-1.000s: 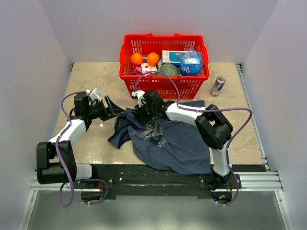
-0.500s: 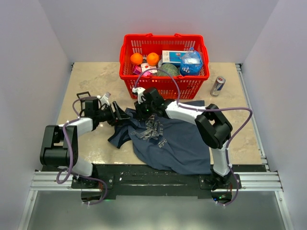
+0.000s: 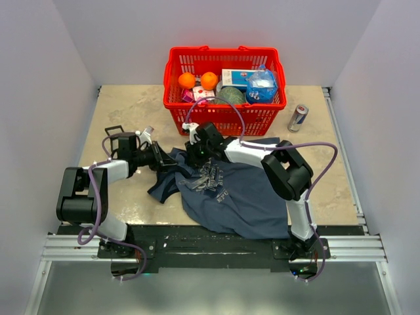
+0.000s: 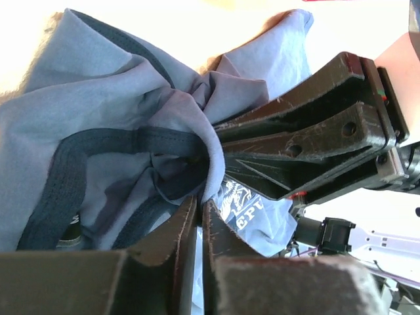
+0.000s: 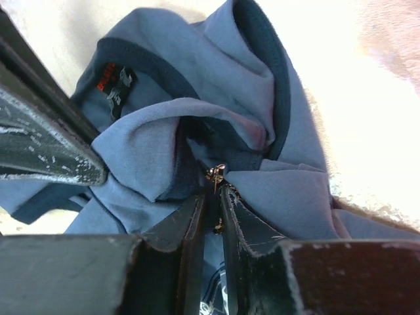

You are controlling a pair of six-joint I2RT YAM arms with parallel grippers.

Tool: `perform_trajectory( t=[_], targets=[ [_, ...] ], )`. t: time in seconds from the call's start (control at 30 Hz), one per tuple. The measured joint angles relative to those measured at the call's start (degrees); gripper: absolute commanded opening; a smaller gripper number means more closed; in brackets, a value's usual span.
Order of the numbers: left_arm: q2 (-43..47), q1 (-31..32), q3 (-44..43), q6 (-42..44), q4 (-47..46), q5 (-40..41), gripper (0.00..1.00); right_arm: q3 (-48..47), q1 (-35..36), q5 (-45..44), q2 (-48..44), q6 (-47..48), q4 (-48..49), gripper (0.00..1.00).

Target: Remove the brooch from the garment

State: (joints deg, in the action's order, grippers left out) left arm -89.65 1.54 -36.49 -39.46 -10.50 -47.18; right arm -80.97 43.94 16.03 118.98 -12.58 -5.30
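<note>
Two sets of jaws sat tip to tip at bunched collar of garment, crumpled on desk near red basket. Your left jaws pinched collar fold. Your right jaws nipped small metal brooch. Cloth looked soft, limp, likely to drag. Brooch looked hard, tiny, slippery. Best hold for you: cloth just beside pin.

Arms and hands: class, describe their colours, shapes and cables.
The left arm and right arm have white links and black joints, each trailed by a looping purple cable. The left hand and right hand are black, each with two flat, scuffed fingers.
</note>
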Motion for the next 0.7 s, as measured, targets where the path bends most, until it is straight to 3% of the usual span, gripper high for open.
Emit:
perform_trajectory(
  t=[0.03,0.07,0.1,0.13,0.17,0.33,0.4,0.5,0.53,0.6,0.63,0.67,0.7],
  targets=[
    [0.0,0.0,0.0,0.0,-0.17,-0.11,0.28,0.0,-0.15,0.11,0.0,-0.28,0.17,0.21],
    [0.0,0.0,0.0,-0.24,-0.44,-0.33,0.5,0.0,-0.35,0.11,0.0,-0.46,0.17,0.22],
    [0.0,0.02,0.02,-0.28,-0.9,-0.59,0.63,0.0,-0.57,0.07,0.0,-0.48,0.17,0.23],
    [0.0,0.11,0.04,-0.52,-1.53,-0.87,0.9,0.0,-0.79,0.0,0.0,-0.48,0.17,0.25],
    [0.0,0.37,0.04,-0.92,-1.9,-1.01,0.98,0.0,-0.94,-0.04,0.0,-0.46,0.15,0.26],
    [-0.09,1.97,-0.07,-1.03,-1.81,-0.59,0.99,0.0,-1.25,-0.13,0.0,-0.57,0.15,0.28],
    [-0.48,2.25,-0.2,-1.01,-1.46,-0.24,0.96,0.0,-1.25,-0.22,0.0,-0.79,0.17,0.28],
    [-1.6,2.29,-0.55,-1.03,-0.96,0.33,0.76,0.0,-1.25,-0.33,-0.02,-1.07,0.2,0.3],
    [-1.99,2.29,-0.55,-1.05,-0.96,0.48,0.61,0.0,-1.25,-0.37,-0.02,-1.11,0.2,0.3],
    [-2.78,2.29,-0.55,-1.31,-0.96,0.57,0.45,0.04,-1.25,-0.48,-0.09,-1.31,0.2,0.3],
    [-3.15,2.29,-0.55,-1.36,-1.07,0.59,0.28,0.13,-1.25,-0.52,-0.13,-1.4,0.24,0.3],
    [-3.5,2.29,-0.55,-1.33,-1.22,0.59,0.0,0.28,-1.25,-0.61,-0.22,-1.57,0.39,0.3],
    [-3.78,2.29,-0.55,-1.4,-1.22,0.57,0.0,0.55,-1.25,-0.74,-0.31,-1.79,0.59,0.3]
  ],
)
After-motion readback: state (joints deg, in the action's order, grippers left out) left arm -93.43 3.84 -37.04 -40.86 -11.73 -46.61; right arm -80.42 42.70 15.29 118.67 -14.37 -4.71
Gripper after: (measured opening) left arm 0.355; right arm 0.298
